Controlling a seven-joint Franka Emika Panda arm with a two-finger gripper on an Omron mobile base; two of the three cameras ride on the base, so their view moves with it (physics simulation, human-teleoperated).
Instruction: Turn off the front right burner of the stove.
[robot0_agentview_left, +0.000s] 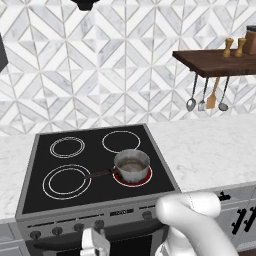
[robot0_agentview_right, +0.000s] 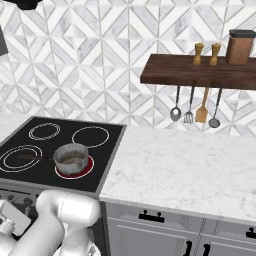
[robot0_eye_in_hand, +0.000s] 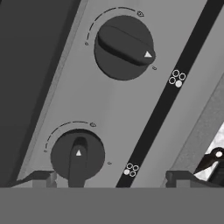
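Observation:
The stove (robot0_agentview_left: 30, 170) has a black glass cooktop and a grey steel front panel (robot0_agentview_left: 120, 214) with a row of dark knobs. The front right burner (robot0_agentview_left: 145, 178) glows red under a small steel saucepan (robot0_agentview_left: 132, 165); the same burner (robot0_agentview_right: 88, 169) also glows in the right base view. My gripper (robot0_eye_in_hand: 113, 179) is open, close to the panel and touching nothing. The hand view shows two knobs. The upper knob (robot0_eye_in_hand: 124, 47) is off, its marker at the 0 mark. The lower knob (robot0_eye_in_hand: 77, 154) sits near my left fingertip (robot0_eye_in_hand: 41, 177). The hand (robot0_agentview_left: 95, 242) hangs just below the knob row.
A marble counter (robot0_agentview_right: 175, 165) runs right of the stove, with grey drawers (robot0_agentview_right: 150, 225) below it. A wooden shelf (robot0_agentview_right: 200, 75) holds shakers, and utensils hang beneath it. The saucepan's handle (robot0_agentview_left: 100, 174) points left over the cooktop.

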